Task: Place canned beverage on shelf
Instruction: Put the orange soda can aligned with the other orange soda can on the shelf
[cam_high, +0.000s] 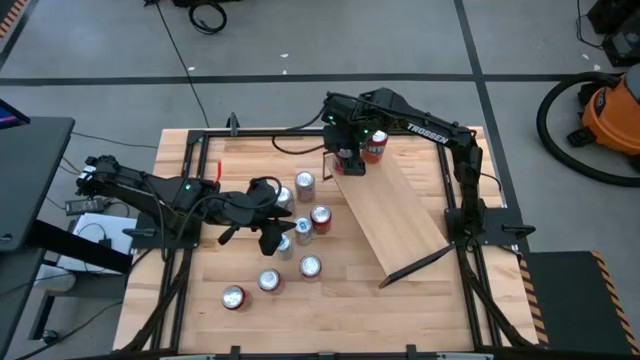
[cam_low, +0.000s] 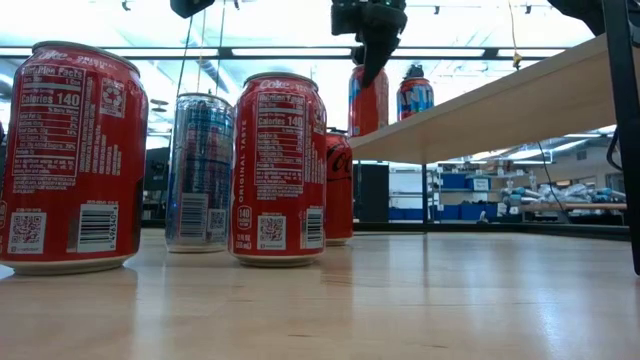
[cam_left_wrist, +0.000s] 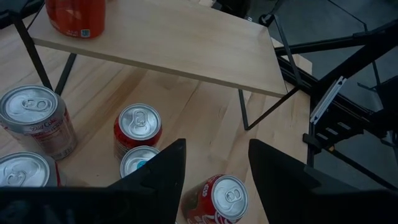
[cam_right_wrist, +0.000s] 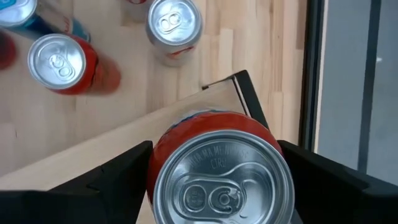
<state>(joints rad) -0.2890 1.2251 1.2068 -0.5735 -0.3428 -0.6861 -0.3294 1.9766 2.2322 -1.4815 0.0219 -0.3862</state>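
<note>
The red can (cam_right_wrist: 221, 177) stands upright at the far end of the level shelf (cam_high: 395, 215), beside another red can (cam_high: 376, 147). It is rigid, smooth-walled and probably slippery; a mid-wall grasp across its width suits it best. The right gripper (cam_high: 347, 160) reaches in from the far right, pointing down over the can, its jaws flanking the sides, wide and seemingly just clear. The left gripper (cam_left_wrist: 214, 171) hovers half-open and empty over the cans on the surface (cam_high: 330, 295)
</note>
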